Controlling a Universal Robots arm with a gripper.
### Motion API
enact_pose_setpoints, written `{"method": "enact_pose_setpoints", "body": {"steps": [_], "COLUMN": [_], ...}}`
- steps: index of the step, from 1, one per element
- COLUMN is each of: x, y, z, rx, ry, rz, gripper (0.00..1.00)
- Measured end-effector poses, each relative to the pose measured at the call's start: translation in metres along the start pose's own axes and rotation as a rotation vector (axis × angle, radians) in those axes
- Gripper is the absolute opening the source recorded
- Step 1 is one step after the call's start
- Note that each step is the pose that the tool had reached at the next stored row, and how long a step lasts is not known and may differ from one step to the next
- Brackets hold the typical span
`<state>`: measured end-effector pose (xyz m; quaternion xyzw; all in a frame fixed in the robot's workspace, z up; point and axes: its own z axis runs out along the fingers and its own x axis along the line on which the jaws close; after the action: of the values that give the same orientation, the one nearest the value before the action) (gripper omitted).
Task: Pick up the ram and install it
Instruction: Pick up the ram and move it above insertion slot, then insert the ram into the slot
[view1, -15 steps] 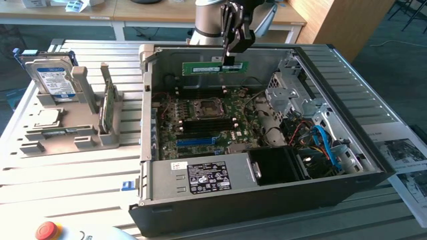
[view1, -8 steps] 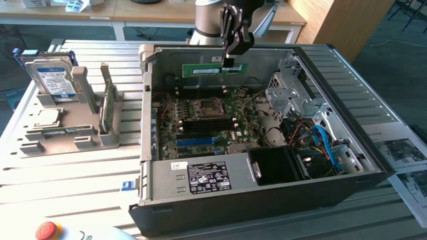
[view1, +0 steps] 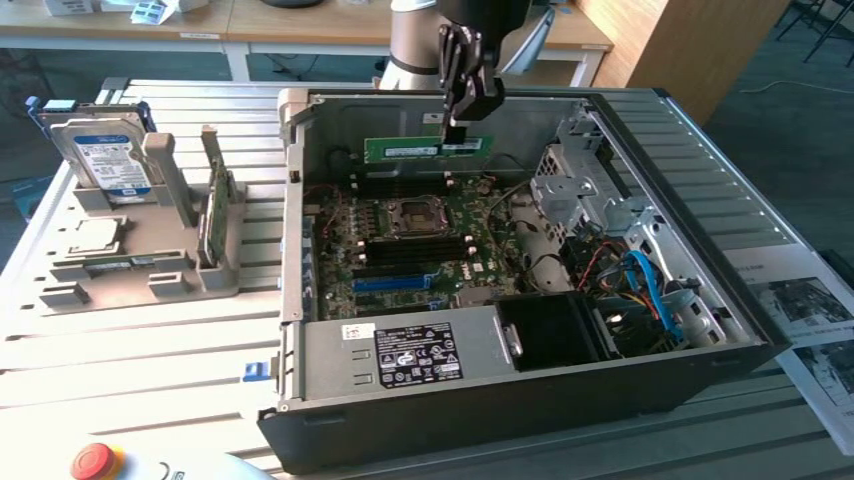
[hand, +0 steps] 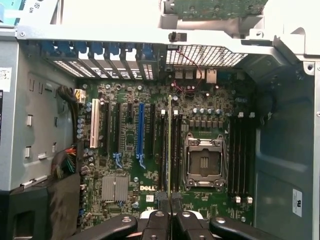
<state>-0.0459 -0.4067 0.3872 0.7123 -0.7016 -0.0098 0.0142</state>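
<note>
Ram (view1: 400, 150) aloft in the claw (view1: 455, 132)
Slim green stick, white sticker — claw pinching its top edge; hanging over the motherboard (view1: 461, 225)

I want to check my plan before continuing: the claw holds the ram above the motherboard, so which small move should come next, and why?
Probably a slow, straight descent. The claw is shut on the ram, which hangs clear above the motherboard. In the wrist view its thin edge seems to lie along the memory slots beside the CPU socket, so lowering looks better than shifting sideways.
</note>
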Motion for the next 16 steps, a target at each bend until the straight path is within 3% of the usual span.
{"method": "enact_pose_setpoints", "body": {"steps": [16], "x": [-0.0001], "y": [-0.0001], "z": [0.0029], "rx": [0.0001], "ry": [-0.0002], "rz": [0.0], "gripper": [0.12]}}
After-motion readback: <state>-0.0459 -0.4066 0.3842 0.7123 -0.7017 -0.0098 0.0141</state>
